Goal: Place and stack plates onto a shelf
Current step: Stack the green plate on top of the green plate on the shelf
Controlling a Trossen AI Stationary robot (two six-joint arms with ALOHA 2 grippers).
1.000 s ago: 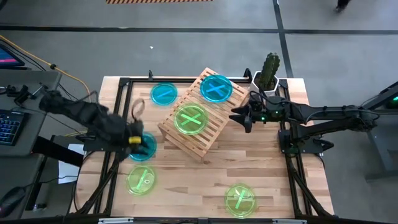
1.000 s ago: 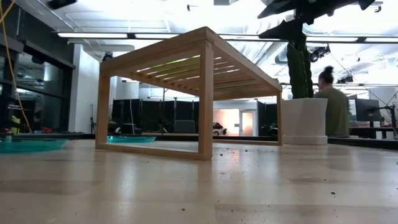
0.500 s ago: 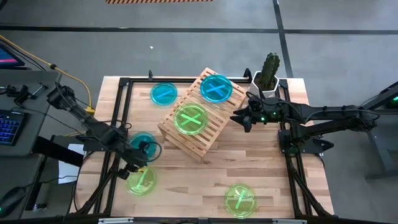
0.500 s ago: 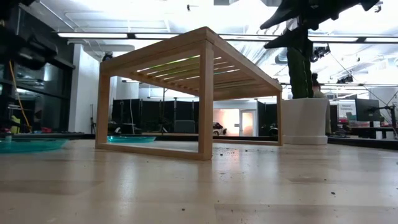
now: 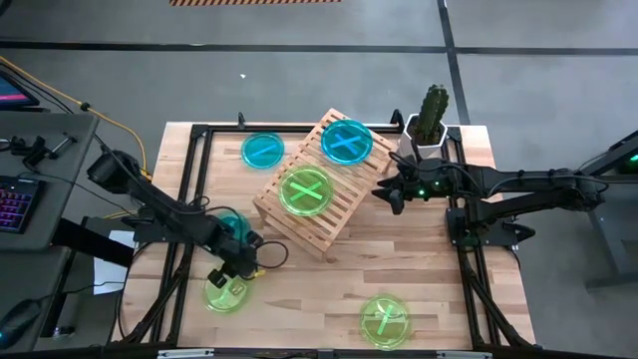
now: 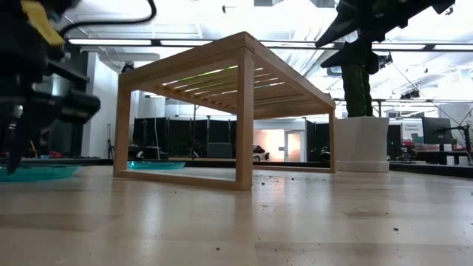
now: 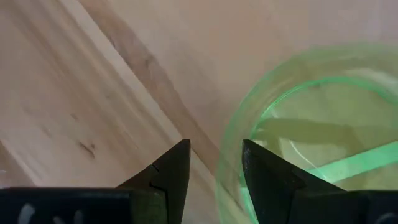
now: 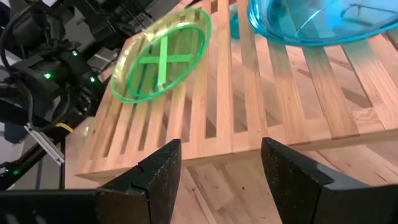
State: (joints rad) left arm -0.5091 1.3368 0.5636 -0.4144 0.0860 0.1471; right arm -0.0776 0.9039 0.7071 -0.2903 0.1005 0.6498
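- Straddling the rim of the lime-green plate (image 7: 317,137), the left gripper (image 7: 215,168) is being held open, one finger on either side.
- The right gripper (image 8: 221,163) (also open) is being kept waiting beside the shelf (image 8: 261,106), farther off.

cactus pot (image 5: 430,128) beside shelf (image 5: 317,204), table middle (image 5: 399,259) open

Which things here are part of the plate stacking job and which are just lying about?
Job: wooden shelf; green plate and blue plate on it; table plates: blue, blue, green, green.
Lying about: cactus pot.
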